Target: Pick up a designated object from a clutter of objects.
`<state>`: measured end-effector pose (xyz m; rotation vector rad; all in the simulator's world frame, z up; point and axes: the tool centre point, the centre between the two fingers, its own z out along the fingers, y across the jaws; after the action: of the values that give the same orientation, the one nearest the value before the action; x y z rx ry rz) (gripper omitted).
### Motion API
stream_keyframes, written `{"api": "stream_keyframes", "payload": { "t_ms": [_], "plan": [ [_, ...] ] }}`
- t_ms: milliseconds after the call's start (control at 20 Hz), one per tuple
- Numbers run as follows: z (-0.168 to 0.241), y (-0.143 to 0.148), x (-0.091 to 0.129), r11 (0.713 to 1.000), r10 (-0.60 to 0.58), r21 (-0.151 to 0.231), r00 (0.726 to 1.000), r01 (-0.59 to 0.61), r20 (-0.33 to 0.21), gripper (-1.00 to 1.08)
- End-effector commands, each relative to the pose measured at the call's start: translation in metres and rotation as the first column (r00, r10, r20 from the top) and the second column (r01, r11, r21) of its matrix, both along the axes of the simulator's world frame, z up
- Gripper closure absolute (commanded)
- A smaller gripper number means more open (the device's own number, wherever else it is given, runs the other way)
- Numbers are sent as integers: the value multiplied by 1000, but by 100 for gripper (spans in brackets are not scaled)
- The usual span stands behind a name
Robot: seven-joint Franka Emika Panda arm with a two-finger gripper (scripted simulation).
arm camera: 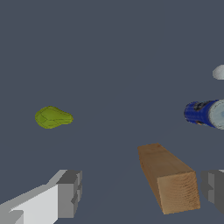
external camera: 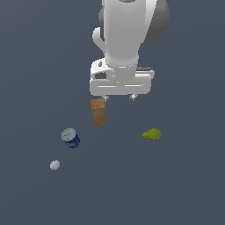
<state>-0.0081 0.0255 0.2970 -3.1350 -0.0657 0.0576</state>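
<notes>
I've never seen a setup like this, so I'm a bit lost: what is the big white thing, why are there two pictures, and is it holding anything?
These are computer-simulated pictures of one robot arm. The white bulk in the exterior view is the arm, ending in its claw, the part that grips things. That picture comes from a camera standing apart from the arm. The other comes from a camera on the arm's wrist, so the grey fingers show at its edge.

On the dark grey surface lie four loose things: a wooden block, a blue can with a silver top, a small white lump and a yellow-green lump.

The claw is open and holds nothing. The wrist view shows the block lying between the fingers, nearer one.
</notes>
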Motion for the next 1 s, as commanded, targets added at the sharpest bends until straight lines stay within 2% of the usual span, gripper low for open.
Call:
{"api": "stream_keyframes", "payload": {
  "t_ms": [0, 650, 950],
  "plan": [
    [0, 0, 0, 1000, 0, 0, 1000, 0, 0, -92],
    [-8, -2, -3, 1000, -17, -7, 1000, 16, -14, -92],
    [-17, -12, -9, 1000, -1, -7, 1000, 1, -10, -92]
  ]
}}
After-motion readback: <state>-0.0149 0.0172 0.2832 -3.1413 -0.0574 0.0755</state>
